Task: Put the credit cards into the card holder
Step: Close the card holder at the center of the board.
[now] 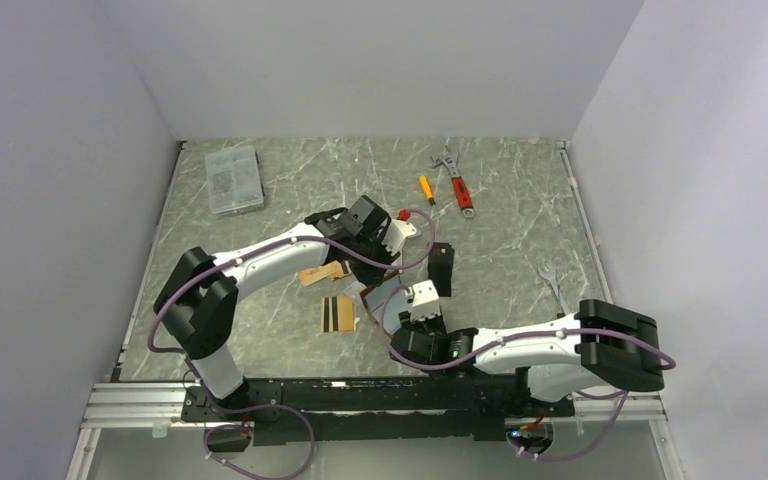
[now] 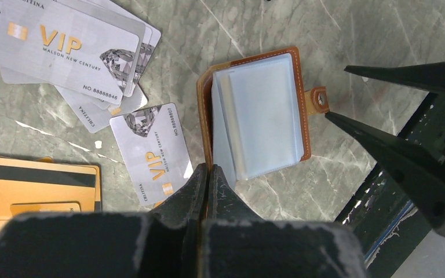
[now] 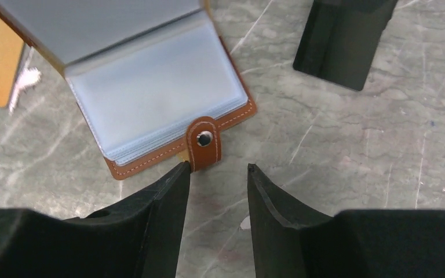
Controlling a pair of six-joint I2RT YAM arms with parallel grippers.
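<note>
The card holder [image 2: 261, 116] lies open on the marble table, its clear sleeves facing up and its snap tab [image 3: 204, 142] pointing toward my right gripper. My left gripper [image 2: 208, 171] is shut on the holder's brown cover edge. My right gripper [image 3: 217, 168] stands open just short of the tab, with its left fingertip [image 3: 182, 171] touching the tab's end and nothing between the jaws. Several silver VIP credit cards [image 2: 64, 46] lie fanned to the left, with one silver card [image 2: 150, 150] apart from them. Gold cards with a black stripe [image 2: 35, 185] lie nearer; they also show in the top view [image 1: 338, 313].
A black block [image 3: 345, 37] stands on the table just to the right of the holder and a little behind it. Further back are a clear plastic box [image 1: 233, 178], a small screwdriver [image 1: 426, 187] and a red-handled wrench [image 1: 457, 183]. A second wrench [image 1: 552, 285] lies at the right.
</note>
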